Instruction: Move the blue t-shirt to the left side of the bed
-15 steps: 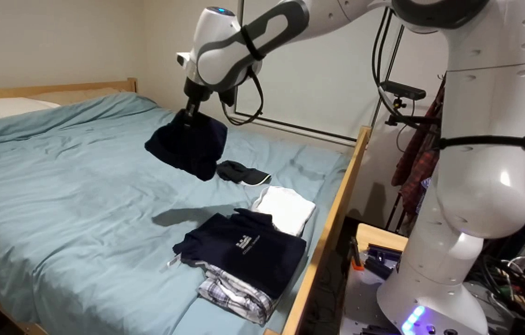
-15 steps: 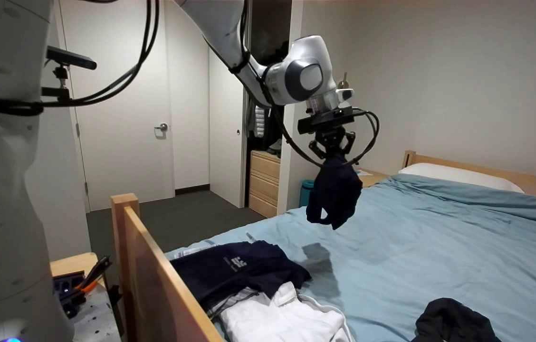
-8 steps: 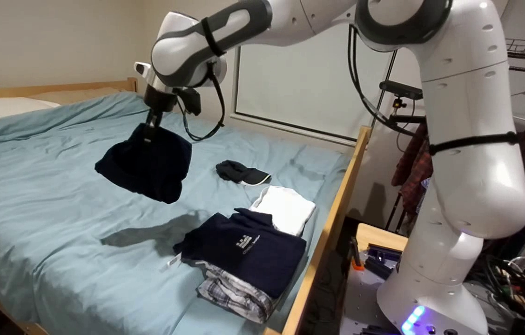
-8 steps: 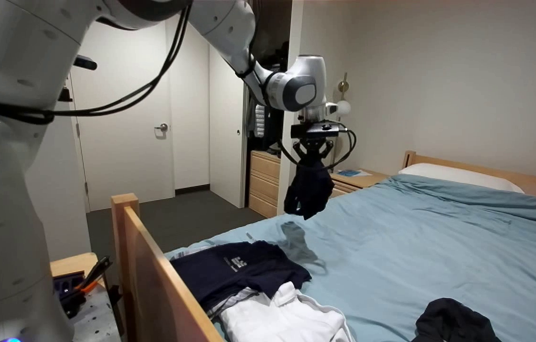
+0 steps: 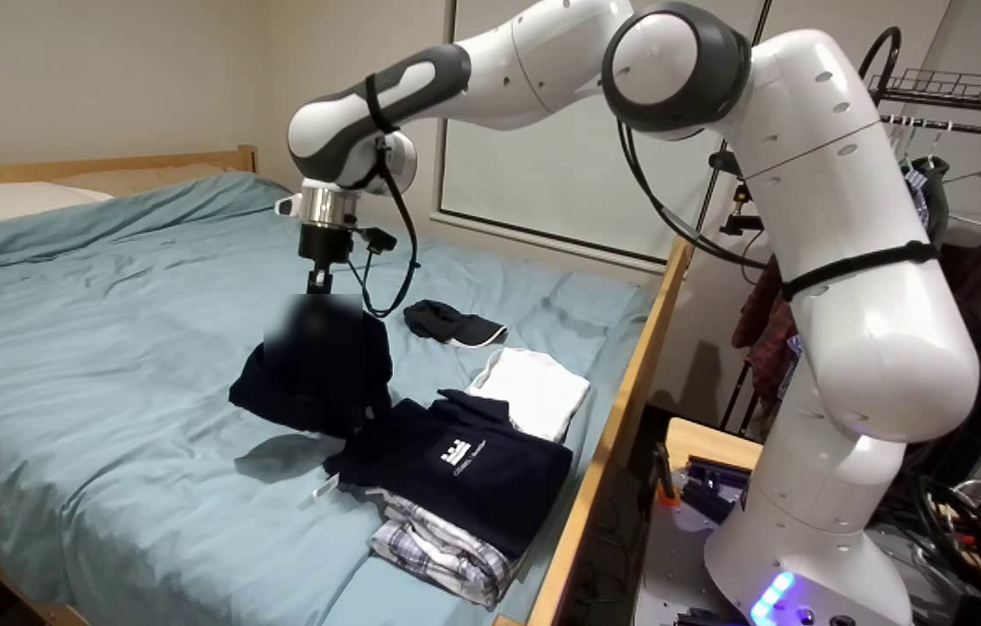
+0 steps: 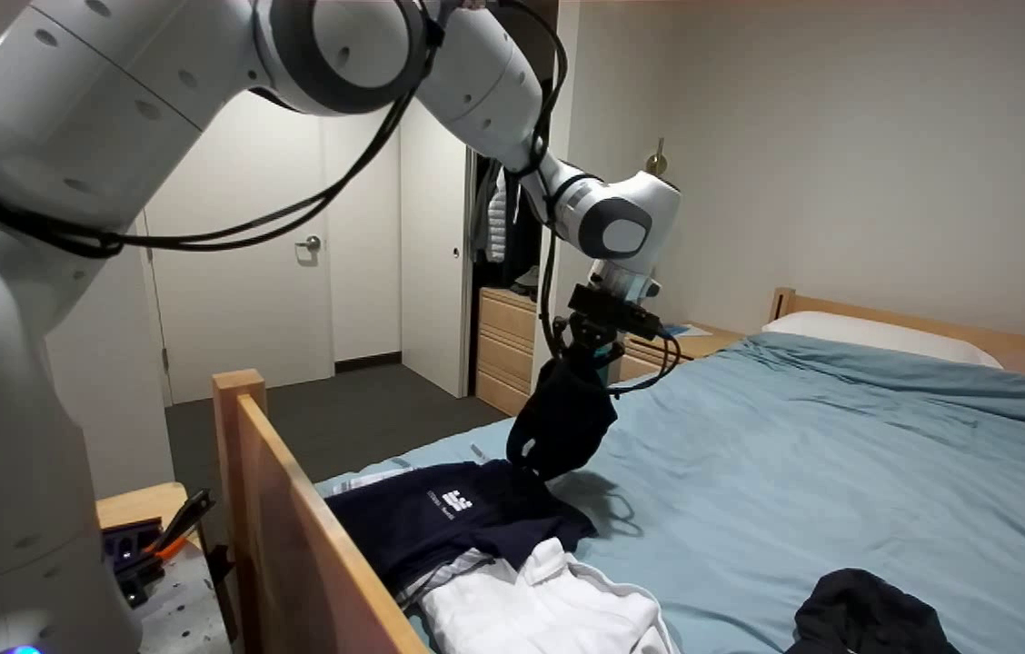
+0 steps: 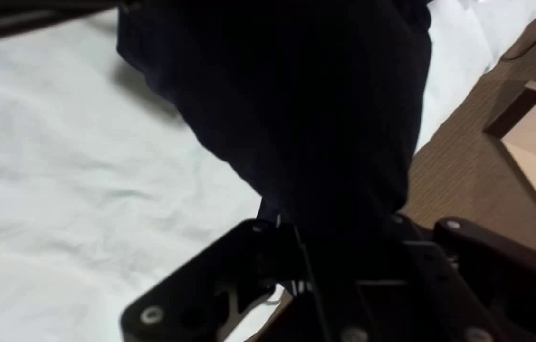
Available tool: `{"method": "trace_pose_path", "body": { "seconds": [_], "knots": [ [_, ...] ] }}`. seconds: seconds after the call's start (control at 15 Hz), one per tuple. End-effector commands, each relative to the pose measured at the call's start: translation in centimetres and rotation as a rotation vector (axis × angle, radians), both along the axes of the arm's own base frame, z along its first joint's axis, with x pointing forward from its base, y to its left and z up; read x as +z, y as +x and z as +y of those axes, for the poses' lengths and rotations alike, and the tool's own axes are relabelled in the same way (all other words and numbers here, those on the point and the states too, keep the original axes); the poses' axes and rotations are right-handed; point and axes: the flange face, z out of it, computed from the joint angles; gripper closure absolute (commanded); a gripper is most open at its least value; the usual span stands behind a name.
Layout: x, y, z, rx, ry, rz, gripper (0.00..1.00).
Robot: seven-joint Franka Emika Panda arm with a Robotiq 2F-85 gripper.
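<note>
Over one bed (image 5: 151, 348), the jaws clamp one dark cloth item (image 6: 564, 418) near one navy shirt (image 5: 469, 478).

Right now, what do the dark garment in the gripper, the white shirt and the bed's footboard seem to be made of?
Dark garment: matte fabric, since it hangs soft; perhaps cotton, too dark to see the weave.
White shirt: soft, matte fabric, judging by its creases; fibre unclear.
Footboard: probably wood or veneer, from its honey-brown colour; smooth, possibly varnished.
</note>
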Motion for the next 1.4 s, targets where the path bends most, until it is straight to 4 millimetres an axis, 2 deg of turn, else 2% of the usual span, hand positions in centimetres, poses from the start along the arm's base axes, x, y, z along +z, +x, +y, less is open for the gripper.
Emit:
{"method": "trace_pose_path", "body": {
  "seconds": [0.0,0.13,0.4,0.73,1.2,1.33],
  "knots": [
    [-0.2,0.5,1.2,0.117,0.133,0.096,0.91],
    [-0.4,0.6,1.8,0.139,0.178,0.141,0.91],
    [-0.4,1.4,2.3,0.044,0.186,0.202,0.91],
    [-0.9,3.6,1.8,-0.218,0.071,0.156,0.91],
    [-1.1,4.8,2.7,-0.580,0.034,0.239,0.91],
    [-1.3,5.1,2.5,-0.659,-0.049,0.218,0.91]
  ]
}}
